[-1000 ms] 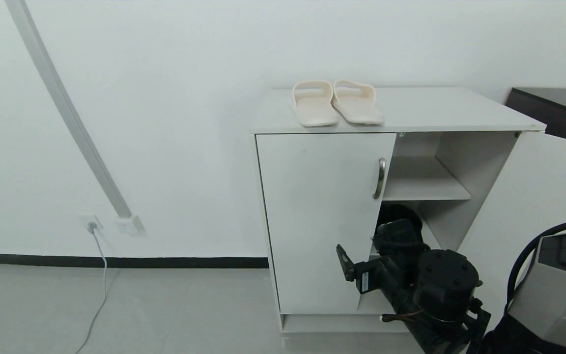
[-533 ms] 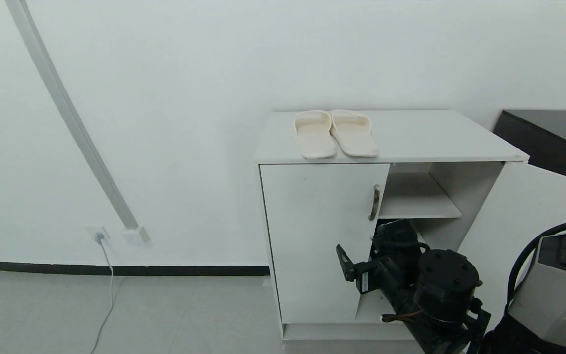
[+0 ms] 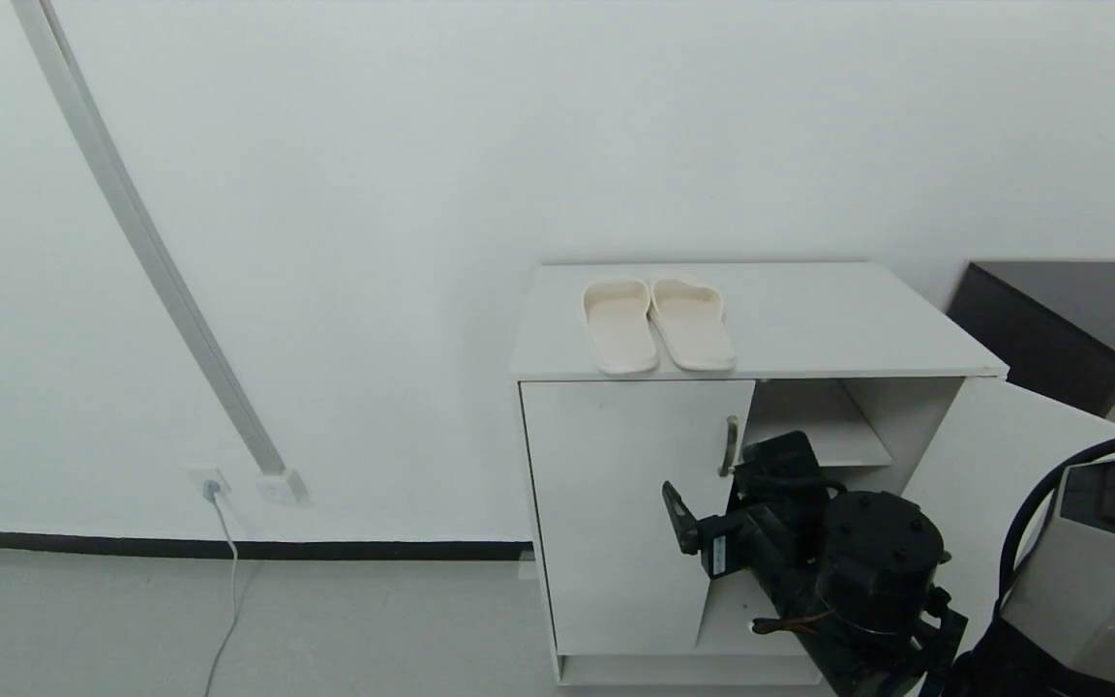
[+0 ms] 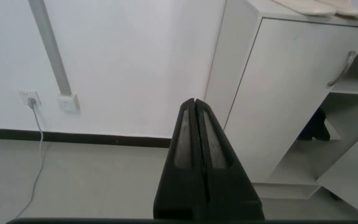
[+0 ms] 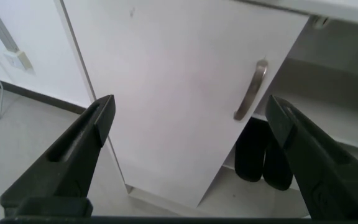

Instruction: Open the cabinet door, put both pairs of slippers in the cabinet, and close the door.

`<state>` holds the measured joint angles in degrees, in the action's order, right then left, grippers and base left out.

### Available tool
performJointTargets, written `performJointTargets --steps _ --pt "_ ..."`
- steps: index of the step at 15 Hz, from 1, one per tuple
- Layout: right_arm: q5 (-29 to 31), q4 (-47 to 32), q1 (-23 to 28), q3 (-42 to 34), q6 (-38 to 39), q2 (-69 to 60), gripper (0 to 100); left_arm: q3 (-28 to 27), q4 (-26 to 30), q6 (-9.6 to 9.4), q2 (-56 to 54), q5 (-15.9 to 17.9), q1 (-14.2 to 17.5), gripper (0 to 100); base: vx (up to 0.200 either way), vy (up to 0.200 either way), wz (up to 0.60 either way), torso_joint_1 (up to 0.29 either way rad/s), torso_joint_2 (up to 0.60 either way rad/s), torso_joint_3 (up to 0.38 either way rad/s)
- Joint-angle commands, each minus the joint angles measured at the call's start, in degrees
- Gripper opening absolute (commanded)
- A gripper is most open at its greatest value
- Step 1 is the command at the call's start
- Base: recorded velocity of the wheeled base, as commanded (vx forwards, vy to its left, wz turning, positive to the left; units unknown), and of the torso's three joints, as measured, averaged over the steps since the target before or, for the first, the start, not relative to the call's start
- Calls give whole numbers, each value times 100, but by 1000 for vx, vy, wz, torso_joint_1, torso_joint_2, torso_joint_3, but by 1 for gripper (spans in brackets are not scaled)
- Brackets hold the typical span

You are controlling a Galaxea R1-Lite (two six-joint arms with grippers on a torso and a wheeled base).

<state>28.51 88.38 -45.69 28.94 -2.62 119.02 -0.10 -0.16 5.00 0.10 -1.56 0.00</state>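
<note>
A pair of cream slippers [image 3: 656, 324] lies side by side on top of the white cabinet [image 3: 828, 319]. Its left door [image 3: 625, 503] is closed, with a metal handle [image 3: 730, 446]. The right door [image 3: 1003, 455] is swung open, showing a bare upper shelf [image 3: 819, 436]. A pair of black slippers [image 5: 263, 155] stands in the lower compartment, also visible as black slippers [image 4: 319, 124] from the left wrist. My right gripper [image 5: 188, 124] is open in front of the closed door, near the handle [image 5: 252, 90], holding nothing. My left gripper [image 4: 194, 109] is shut and empty, low and left of the cabinet.
A dark table [image 3: 1070, 319] stands to the right of the cabinet, beyond the open door. On the wall to the left are a slanted grey conduit [image 3: 132, 223] and a socket with a cable [image 3: 214, 482] running down to the bare floor.
The head camera has moved, so the cabinet sits lower in the picture and more of its top shows. Relative to the cabinet, my right gripper has risen from the lower compartment to handle height.
</note>
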Motion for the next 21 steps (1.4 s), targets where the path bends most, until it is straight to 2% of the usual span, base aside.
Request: performJointTargets --steps 1,10,12,14,15,17,19,20,21 --pt "5 4 -1 -2 -2 -10 100 1 -2 1 8 -2 9 0 0 0 0 246 -569 -330" --pt "-21 30 -19 -2 -98 -10 100 1 -2 -34 8 -11 9 0 0 0 0 229 -503 -279" --pt "-584 162 166 -2 -151 157 100 1 -2 -25 8 7 9 0 0 0 0 141 -322 -166" --pt "-663 162 429 288 -573 236 100 1 -2 -25 8 7 9 0 0 0 0 16 -30 -18" --pt "-663 -102 491 727 -599 174 100 1 -2 -25 8 -2 9 0 0 0 0 0 0 0" --pt "-654 -2422 623 1817 -125 -414 100 1 -2 -25 8 7 9 0 0 0 0 0 0 0" --pt "-549 -4672 429 2977 904 -766 100 1 -2 -25 8 7 0 0 0 0 0 0 0 0" --pt "-373 -5270 368 3417 1203 -775 100 1 -2 -25 8 7 0 0 0 0 0 0 0 0" --pt "-171 -5428 315 3645 1290 -713 100 1 -2 -25 8 7 0 0 0 0 0 0 0 0"
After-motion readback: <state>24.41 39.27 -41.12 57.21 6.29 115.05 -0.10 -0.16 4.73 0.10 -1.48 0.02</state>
